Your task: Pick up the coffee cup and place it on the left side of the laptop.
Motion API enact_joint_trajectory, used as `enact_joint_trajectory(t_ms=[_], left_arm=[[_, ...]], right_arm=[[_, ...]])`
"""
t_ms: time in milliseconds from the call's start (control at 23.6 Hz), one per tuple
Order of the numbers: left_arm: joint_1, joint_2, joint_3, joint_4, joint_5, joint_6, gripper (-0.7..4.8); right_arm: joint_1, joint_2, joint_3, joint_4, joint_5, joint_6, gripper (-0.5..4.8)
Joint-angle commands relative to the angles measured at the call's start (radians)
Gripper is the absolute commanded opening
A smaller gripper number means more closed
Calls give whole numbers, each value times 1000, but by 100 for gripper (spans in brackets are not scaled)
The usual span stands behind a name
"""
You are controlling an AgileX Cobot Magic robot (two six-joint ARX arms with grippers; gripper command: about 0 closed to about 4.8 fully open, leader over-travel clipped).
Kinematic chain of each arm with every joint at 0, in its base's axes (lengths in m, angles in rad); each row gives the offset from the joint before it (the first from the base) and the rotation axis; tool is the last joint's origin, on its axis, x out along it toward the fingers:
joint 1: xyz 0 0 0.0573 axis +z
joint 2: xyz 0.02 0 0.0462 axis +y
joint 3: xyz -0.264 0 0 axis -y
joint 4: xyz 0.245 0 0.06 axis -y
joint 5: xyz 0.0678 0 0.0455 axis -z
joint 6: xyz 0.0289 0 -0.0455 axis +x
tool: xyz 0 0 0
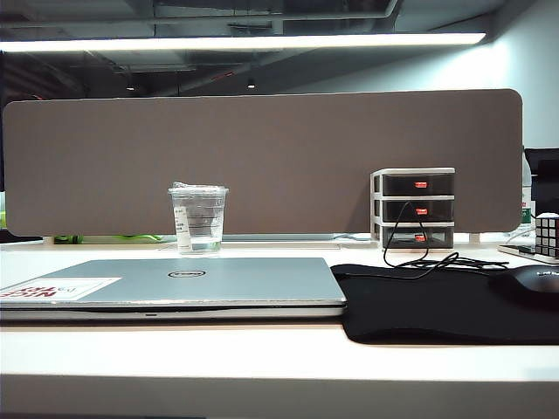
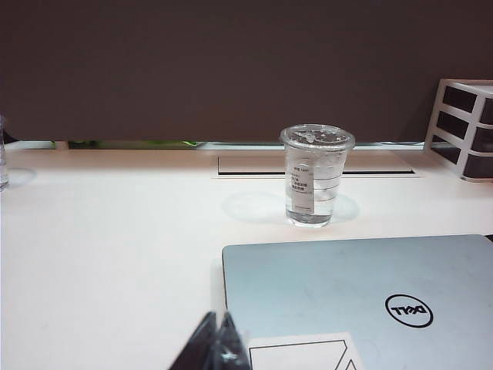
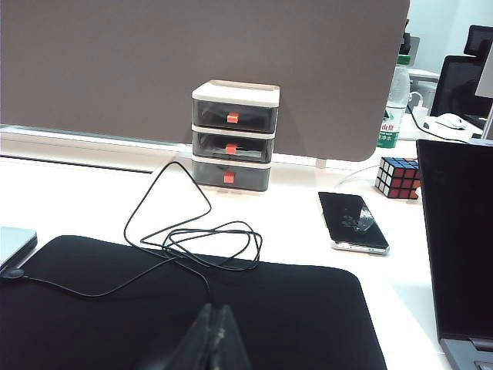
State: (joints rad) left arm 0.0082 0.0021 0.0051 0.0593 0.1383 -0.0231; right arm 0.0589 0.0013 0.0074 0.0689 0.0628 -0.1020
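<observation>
Standing upright behind the closed thin silver laptop [image 1: 175, 284], near its rear edge: the small clear plastic coffee cup [image 1: 198, 219] with lid, long axis vertical, wider mouth up, white label facing toward the left wrist camera. Nothing touching it yet. Left gripper [image 2: 218, 345] held level, high above the table, fingers pressed together, holding nothing. Right gripper [image 3: 212, 339] above the black mouse pad [image 3: 192, 308], apparently closed too, though only the tips visible. Best to open the left jaws first, approach level, grasp at mid-height gently, keep upright, perhaps a little liquid inside.
</observation>
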Motion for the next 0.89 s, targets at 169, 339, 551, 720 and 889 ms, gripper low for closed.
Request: enact_joint_trajectory(t_ms=[169, 339, 551, 720, 889], left_arm=[[1, 0, 2, 7, 4, -3, -5], [1, 0, 2, 8, 4, -3, -5], [0, 0, 2, 7, 9, -113, -6], [0, 0, 2, 6, 58, -184, -6], [0, 0, 2, -17, 128, -309, -5]], right_arm=[[0, -1, -5, 10, -2, -3, -1], [0, -1, -5, 10, -2, -3, -1], [1, -1, -5, 3, -124, 129, -1], [1, -1, -5, -37, -469, 185, -1], [1, -1, -5, -50, -669, 185, -1]])
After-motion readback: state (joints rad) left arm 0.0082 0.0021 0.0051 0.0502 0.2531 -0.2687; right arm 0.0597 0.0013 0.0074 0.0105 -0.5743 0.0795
